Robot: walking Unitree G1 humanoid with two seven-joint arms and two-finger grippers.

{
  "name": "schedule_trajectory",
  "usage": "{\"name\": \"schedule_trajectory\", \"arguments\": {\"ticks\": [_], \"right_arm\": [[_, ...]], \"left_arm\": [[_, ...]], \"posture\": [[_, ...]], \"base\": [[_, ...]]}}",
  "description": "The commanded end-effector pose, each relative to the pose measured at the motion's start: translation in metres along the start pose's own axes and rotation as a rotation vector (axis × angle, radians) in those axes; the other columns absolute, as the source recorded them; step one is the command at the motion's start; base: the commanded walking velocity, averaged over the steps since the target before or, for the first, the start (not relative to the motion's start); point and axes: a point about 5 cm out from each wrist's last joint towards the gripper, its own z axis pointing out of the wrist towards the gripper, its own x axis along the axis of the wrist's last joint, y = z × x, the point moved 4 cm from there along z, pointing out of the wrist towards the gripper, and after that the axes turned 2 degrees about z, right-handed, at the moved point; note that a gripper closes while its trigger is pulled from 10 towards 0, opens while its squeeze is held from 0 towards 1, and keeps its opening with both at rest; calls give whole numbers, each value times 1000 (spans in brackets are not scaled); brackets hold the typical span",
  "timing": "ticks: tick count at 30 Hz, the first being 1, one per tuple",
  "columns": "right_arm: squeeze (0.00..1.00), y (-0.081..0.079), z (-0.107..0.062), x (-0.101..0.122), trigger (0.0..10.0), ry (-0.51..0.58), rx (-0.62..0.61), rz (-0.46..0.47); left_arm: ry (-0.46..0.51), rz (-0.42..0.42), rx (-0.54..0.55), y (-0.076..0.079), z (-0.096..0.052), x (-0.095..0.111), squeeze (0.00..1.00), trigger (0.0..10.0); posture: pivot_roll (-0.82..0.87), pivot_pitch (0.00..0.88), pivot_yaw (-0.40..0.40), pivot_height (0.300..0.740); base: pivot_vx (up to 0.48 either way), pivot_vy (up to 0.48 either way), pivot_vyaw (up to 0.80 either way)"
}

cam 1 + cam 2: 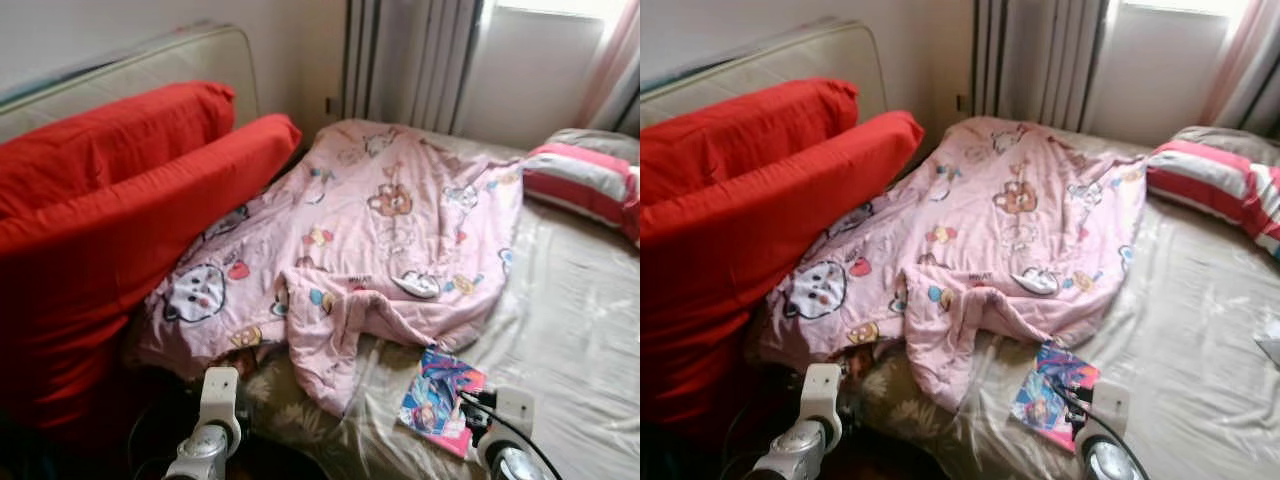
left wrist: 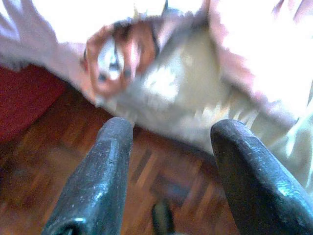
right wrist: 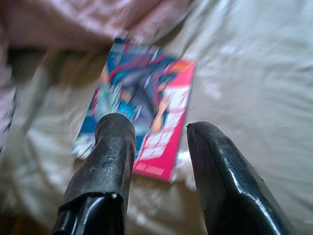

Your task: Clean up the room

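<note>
The right tool [image 3: 159, 132] hangs just above the near edge of the bed [image 1: 580, 330], its two black fingers parted with nothing between them, pointed at one book [image 3: 142, 110] lying flat on the beige sheet. The book's cover is blue and pink with a cartoon picture; its print is too blurred to read. It lies just beside the near hem of the quilt [image 1: 390, 230], close to the bed's near edge.

The left tool [image 2: 171, 142] is about as high, off the bed's near left corner, over the wooden floor [image 2: 161, 181]. Its two fingers are spread wide and empty, aimed at the hanging edge of the sheet and quilt.

One pink quilt, printed with cartoon bears and cats, sprawls crumpled from the near left edge toward the far left corner of the bed. Along the left edge lean two long red cushions [image 1: 110, 190], one stacked behind the other, against a pale headboard [image 1: 150, 65].

At the far right edge sits one pillow [image 1: 590, 180] striped red, pink and grey. Beyond the bed's far edge hang grey curtains [image 1: 410, 60] beside a bright window.
</note>
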Motion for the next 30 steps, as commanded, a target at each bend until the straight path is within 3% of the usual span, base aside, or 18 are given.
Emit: {"name": "schedule_trajectory", "arguments": {"ticks": [1,7,16,20,28,30], "right_arm": [[0,1,0,6,10000,52,-6,11],[0,-3,-2,16,10000,128,24,15],[0,-11,-4,21,10000,175,105,-65],[0,-14,-5,19,10000,168,134,-63],[0,-16,-6,18,10000,173,178,-77],[0,-35,0,73,10000,366,201,-94]], "left_arm": [[48,-41,33,-6,-2,3,0,10000],[153,-27,34,-7,-4,16,0,10000],[195,-33,31,-7,-6,19,0,10000],[438,-24,30,-17,0,103,0,10000],[452,-28,17,-13,-1,104,0,10000],[451,-23,4,-11,-1,105,0,10000]], "posture": [[-79,0,-1,740],[-82,0,2,740],[-82,0,3,740],[-84,0,2,740],[-91,0,3,740],[-100,0,5,740]], "base": [[0,0,0],[0,0,0],[0,0,0],[0,0,0],[0,0,0],[0,0,0]]}}
